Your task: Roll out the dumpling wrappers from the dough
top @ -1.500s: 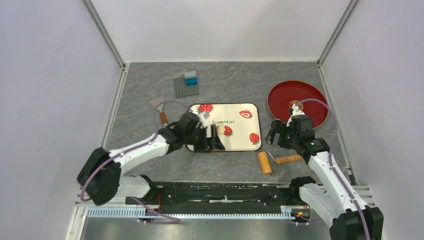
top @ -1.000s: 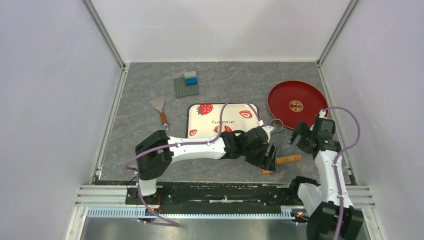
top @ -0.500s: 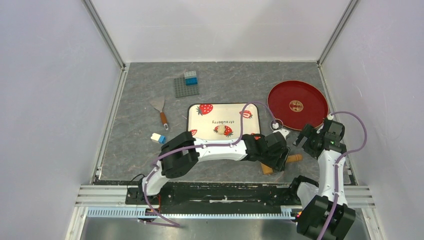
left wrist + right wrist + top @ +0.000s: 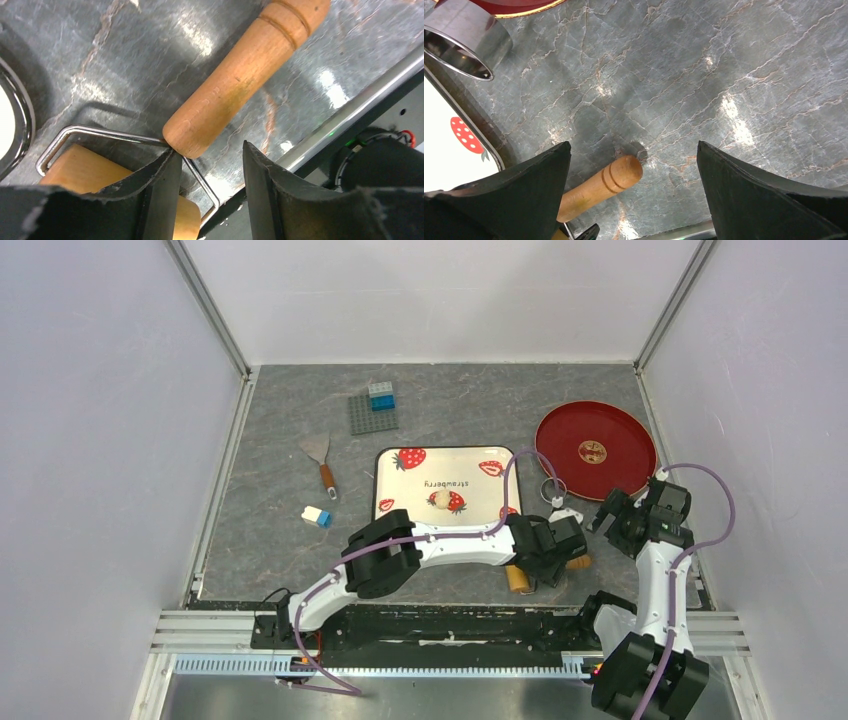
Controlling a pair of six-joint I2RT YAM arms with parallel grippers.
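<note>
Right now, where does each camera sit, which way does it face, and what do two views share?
Top external: above and behind, looking down at the table; left arm and right arm show, bases at bottom.
Left wrist: on the left arm, looking down past the left end effector at the wooden roller.
Right wrist: on the right arm, looking down through the right end effector at table and metal ring.
Shared: both wrist views show the roller's handle.
</note>
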